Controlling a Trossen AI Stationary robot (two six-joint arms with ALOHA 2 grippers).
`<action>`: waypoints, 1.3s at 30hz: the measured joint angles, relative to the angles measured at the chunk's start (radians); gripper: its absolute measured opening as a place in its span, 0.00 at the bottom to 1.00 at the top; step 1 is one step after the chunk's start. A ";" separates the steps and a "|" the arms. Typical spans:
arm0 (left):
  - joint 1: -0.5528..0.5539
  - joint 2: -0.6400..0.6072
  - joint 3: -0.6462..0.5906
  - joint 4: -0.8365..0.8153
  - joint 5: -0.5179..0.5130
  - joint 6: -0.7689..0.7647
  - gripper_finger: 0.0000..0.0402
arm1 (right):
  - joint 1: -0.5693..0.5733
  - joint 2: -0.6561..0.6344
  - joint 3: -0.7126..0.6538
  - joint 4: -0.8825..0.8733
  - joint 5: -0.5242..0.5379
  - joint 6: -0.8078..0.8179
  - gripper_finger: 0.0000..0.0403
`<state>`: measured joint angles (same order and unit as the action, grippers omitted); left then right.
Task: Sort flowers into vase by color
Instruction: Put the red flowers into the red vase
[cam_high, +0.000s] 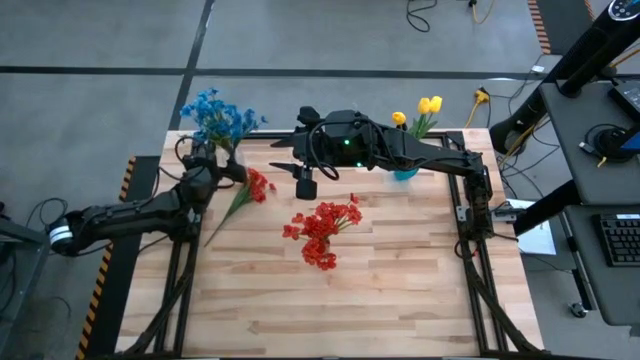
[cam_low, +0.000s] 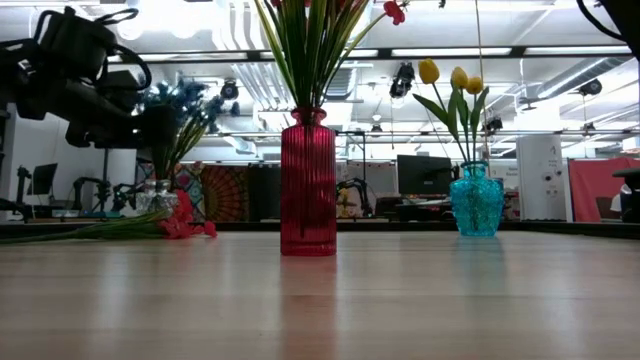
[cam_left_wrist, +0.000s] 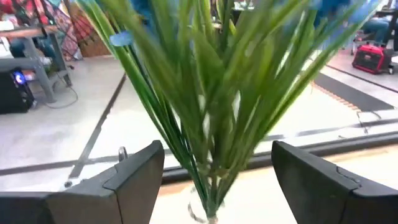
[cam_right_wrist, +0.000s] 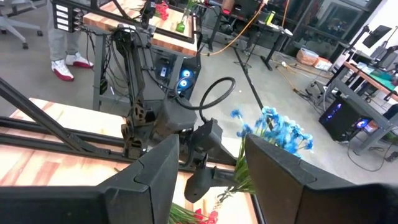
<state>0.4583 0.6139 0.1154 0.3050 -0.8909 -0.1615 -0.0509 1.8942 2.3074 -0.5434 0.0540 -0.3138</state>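
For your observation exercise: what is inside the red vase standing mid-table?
The red vase holds green stems that fan upward, topped by red flowers. Its dark ribbed glass hides the stem ends and whatever else is inside.

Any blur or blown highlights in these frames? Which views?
Left wrist view: the blue flowers' green stems fill the frame, soft and out of focus. Low view: ceiling lights glare white behind the red vase; the near tabletop is blurred. High view: even light, sharp.
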 joint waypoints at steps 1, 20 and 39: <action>-0.005 -0.005 0.000 -0.018 0.000 -0.012 0.70 | 0.000 0.000 0.000 0.000 0.000 0.000 0.44; -0.052 -0.020 0.354 -0.882 0.067 -0.332 0.70 | 0.000 0.000 0.000 0.000 0.000 0.000 0.44; -0.222 0.127 0.402 -1.120 0.562 -0.575 0.69 | 0.001 0.000 0.000 -0.010 0.000 0.027 0.44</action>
<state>0.2365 0.7412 0.5174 -0.8152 -0.3290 -0.7366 -0.0503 1.8942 2.3074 -0.5529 0.0544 -0.2864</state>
